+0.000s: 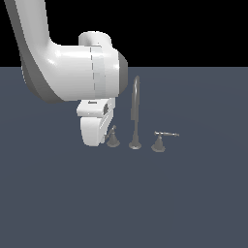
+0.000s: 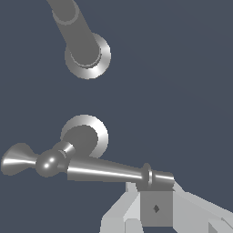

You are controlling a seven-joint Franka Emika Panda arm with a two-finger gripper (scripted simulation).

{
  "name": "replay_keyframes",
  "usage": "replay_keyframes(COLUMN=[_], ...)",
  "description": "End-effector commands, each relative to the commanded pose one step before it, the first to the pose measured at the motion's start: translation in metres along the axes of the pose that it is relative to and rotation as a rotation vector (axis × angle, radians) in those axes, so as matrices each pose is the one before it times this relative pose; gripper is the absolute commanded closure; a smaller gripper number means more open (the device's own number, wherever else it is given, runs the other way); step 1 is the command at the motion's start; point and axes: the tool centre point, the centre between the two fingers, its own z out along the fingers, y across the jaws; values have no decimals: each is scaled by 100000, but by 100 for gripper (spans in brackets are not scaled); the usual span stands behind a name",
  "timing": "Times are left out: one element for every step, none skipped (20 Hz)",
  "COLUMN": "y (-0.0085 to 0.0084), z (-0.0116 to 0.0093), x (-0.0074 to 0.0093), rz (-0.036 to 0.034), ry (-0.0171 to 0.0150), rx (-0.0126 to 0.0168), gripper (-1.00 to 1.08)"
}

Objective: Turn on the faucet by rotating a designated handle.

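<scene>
One arm is working here, its bulky white body filling the exterior view's left, and the gripper [image 1: 107, 137] is hanging low at its end, right against the left-hand handle [image 1: 113, 138] of the faucet [image 1: 135, 114]. Going rightward across that view, the handle's small cone base is sitting on the floor just beside the gripper, then the tall arched spout [image 1: 136, 99] is rising from its round foot, and further right the matching second handle [image 1: 160, 140] is standing apart with its lever pointing away from the spout. The wrist view is showing the deciding relation: the handle [image 2: 91, 167] is lying with its long axis running crosswise in front of the gripper [image 2: 156, 207], its flared tip far from the fingers and its collared end resting just at one grey finger pad [image 2: 156, 208]. Whether that finger is touching the rod or only near it, I cannot tell, and how far the jaws are apart is not visible either. Judging from this, a sideways push on that end would be swinging the lever about its base.
</scene>
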Motion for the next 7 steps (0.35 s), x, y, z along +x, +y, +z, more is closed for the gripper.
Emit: replay_keyframes(y=[-590, -151, -152, -154, -155, -158, 0], z=[43, 37, 37, 38, 38, 38, 0], x=[2528, 678, 679, 683, 682, 684, 0], rz=[2551, 319, 319, 324, 321, 324, 0], ry=[642, 112, 112, 115, 114, 116, 0], rx=[-116, -121, -121, -123, -121, -122, 0], gripper=[108, 108, 108, 108, 108, 108, 108])
